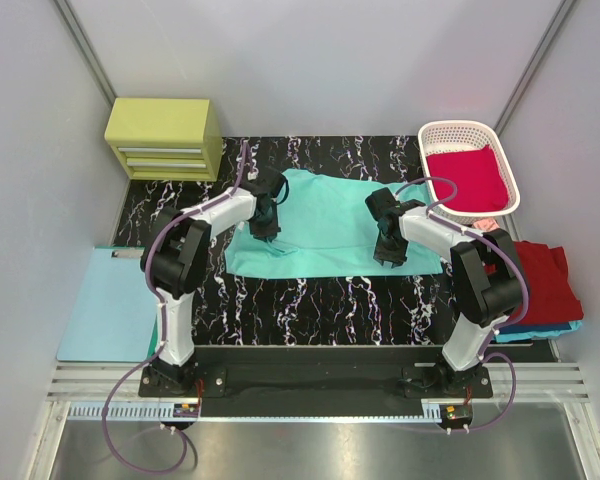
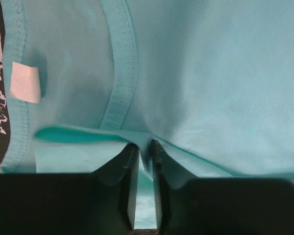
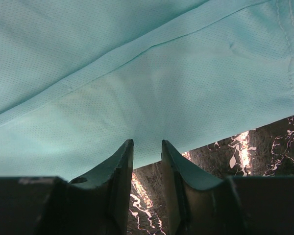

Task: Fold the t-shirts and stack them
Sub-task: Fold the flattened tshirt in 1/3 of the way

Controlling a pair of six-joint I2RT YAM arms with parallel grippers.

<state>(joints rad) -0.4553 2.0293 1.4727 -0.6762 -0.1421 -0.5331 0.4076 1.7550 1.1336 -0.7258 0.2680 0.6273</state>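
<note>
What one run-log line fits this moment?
phase: folding | left gripper: shut on mint t-shirt | right gripper: at its near edge, grip unclear

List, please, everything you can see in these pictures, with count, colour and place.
mint-teal t-shirt: one, mint-teal, spread flat at the middle of the table
crimson t-shirt: one, crimson, inside the basket
dark red t-shirt: one, dark red, on top of the pile at the right edge
blue t-shirt: one, blue, under the dark red one, only its edge showing
basket: one, white lattice, far right corner
drawer unit: one, yellow-green, far left corner
clipboard: one, pale blue, left edge
table: one, black with white marbling
left claw: one, black, pinching a raised fold of the mint-teal t-shirt beside its collar
right claw: one, black, at the mint-teal t-shirt's near hem, grip unclear
</note>
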